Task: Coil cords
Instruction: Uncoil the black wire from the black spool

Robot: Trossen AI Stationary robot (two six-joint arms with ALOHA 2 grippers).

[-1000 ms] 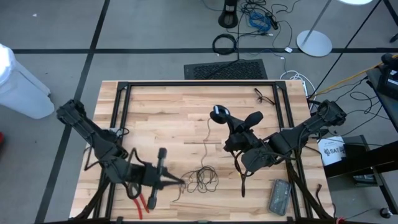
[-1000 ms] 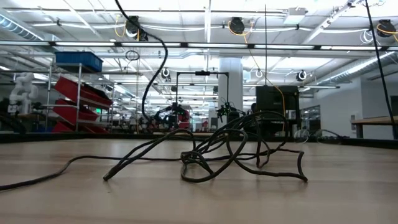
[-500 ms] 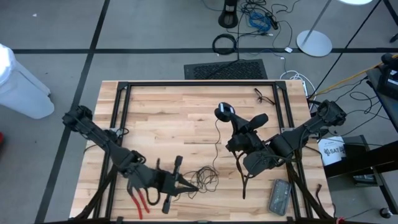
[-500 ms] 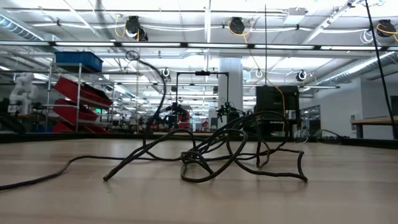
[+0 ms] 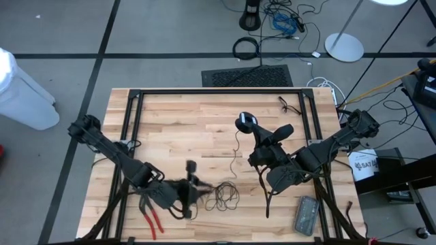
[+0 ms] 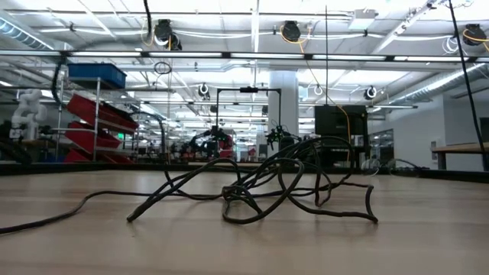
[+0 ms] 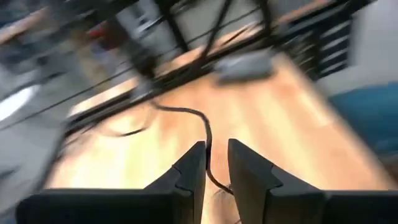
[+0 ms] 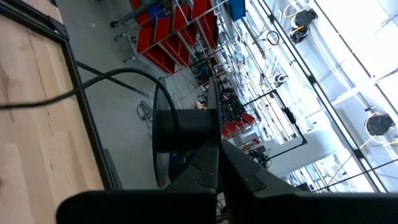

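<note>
The cord [image 5: 225, 194] lies as a loose tangle on the wooden table [image 5: 184, 129], near the front edge, w/ one thin strand running up to its round puck [image 5: 244, 122] above mid-table. The puck is held in the air by the right gripper [image 5: 253, 131], whose fingers are pressed together; in the right wrist view a round dark disc [image 8: 185, 134] rides across the closed fingers.

Left gripper [image 5: 197, 190] is raised at the tangle's left side, blurred in the high view. In the left wrist view its fingers [image 7: 191, 168] stand slightly apart w/ a strand of cord [image 7: 202, 134] running down into the gap; can't tell if it's clamped.

Open room: the table's back half and left-centre are bare wood. Front is crowded: red-handled pliers [image 5: 153, 219] front-left, a grey box [image 5: 306, 214] front-right. A black frame rail [image 5: 218, 91] borders the back and sides.

Vs half a sec ago: left gripper has come down lower, and its fingers have parted. Right arm and puck unchanged.
</note>
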